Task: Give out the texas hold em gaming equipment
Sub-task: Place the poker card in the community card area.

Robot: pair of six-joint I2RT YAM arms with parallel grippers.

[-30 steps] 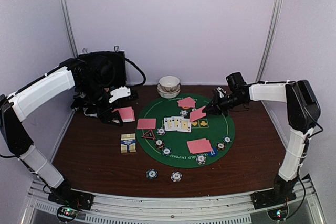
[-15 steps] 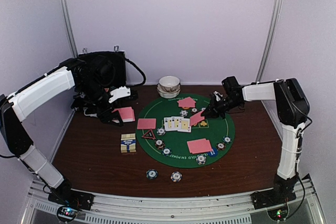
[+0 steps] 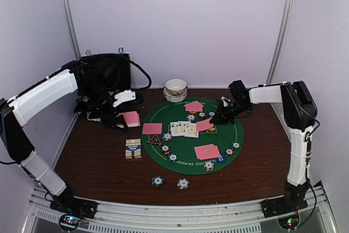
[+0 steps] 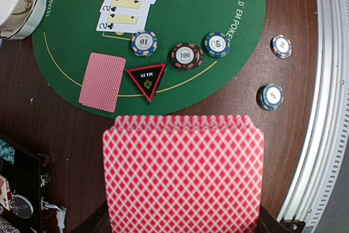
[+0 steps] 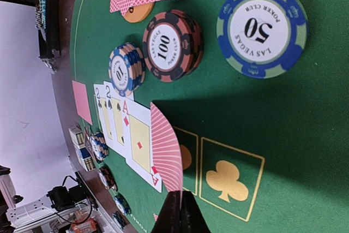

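Note:
My left gripper (image 3: pixel 121 118) is shut on a deck of pink-backed cards (image 4: pixel 182 175), held above the brown table left of the round green poker mat (image 3: pixel 188 156). The deck hides its fingers. My right gripper (image 5: pixel 181 211) is shut on one pink-backed card (image 5: pixel 166 154), held on edge, low over the mat beside three face-up cards (image 5: pixel 122 129), with its far edge over the ace. This card also shows in the top view (image 3: pixel 204 125). A red-rimmed triangle marker (image 4: pixel 146 76) and striped chips (image 4: pixel 186 55) lie on the mat. Chips marked 50 (image 5: pixel 262 30) and 100 (image 5: pixel 172 42) lie near my right gripper.
Stacked white bowls (image 3: pixel 175 89) stand behind the mat. A black hard case (image 3: pixel 106 77) sits at the back left. A card box (image 3: pixel 133 149) lies left of the mat. Two chips (image 3: pixel 157 180) lie off the mat at the front. Face-down cards (image 3: pixel 207 151) lie on the mat.
My right gripper has moved left and down with its card, toward the face-up cards. The left arm and its deck have not moved.

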